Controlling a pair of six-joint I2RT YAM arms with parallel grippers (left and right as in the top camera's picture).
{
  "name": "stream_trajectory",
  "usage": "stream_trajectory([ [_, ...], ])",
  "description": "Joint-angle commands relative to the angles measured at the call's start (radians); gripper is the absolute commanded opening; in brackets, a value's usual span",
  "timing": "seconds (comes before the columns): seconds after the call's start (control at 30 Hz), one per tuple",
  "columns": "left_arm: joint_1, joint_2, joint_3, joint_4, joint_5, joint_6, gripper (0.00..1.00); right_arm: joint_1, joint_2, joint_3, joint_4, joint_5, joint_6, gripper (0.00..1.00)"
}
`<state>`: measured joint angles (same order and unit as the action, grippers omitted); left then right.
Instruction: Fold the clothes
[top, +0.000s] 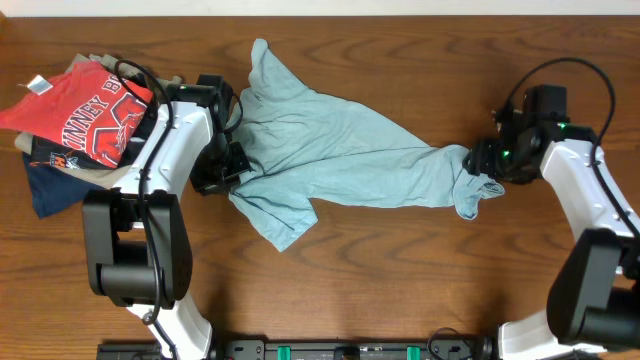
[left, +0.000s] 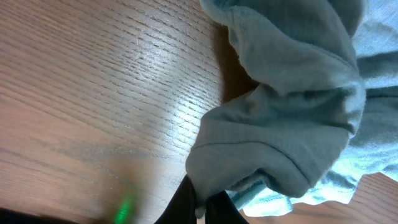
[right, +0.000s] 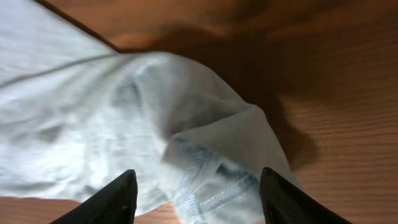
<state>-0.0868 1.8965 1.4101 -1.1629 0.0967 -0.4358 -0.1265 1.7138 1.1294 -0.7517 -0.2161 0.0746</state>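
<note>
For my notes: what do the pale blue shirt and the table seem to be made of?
Pale blue shirt: thin knit, probably cotton, matte; it folds limply, hem stitching shows. Table: wood or wood-look laminate, slightly glossy; grain lines and glare show.

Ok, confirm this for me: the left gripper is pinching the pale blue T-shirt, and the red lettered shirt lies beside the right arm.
One thing is wrong. The left gripper does pinch the pale blue T-shirt, but the red lettered shirt lies beside the left arm, not the right. The overhead view shows it.
</note>
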Motion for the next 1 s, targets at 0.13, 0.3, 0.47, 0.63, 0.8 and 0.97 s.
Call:
stream_trajectory([
  [0.13,0.002,-0.002,0.0,-0.003,-0.019,0.016,0.06,0.011,0.119,-0.027,0.066,0.028,-0.024,0.16],
  [0.3,0.002,-0.002,0.0,-0.006,-0.019,0.017,0.06,-0.017,0.107,0.013,0.078,0.172,0.037,0.01],
  [0.47,0.002,-0.002,0.0,-0.006,-0.019,0.017,0.06,-0.103,0.066,0.174,0.173,0.37,-0.02,0.02],
  [0.63,0.002,-0.002,0.0,-0.006,-0.019,0.017,0.06,-0.154,0.066,0.256,0.321,0.266,-0.046,0.66],
  [0.8,0.002,-0.002,0.0,-0.006,-0.019,0.017,0.06,-0.141,0.069,0.238,0.204,0.075,-0.045,0.93],
  [0.97,0.002,-0.002,0.0,-0.006,-0.019,0.017,0.06,-0.101,0.072,0.167,0.108,0.068,-0.042,0.94],
])
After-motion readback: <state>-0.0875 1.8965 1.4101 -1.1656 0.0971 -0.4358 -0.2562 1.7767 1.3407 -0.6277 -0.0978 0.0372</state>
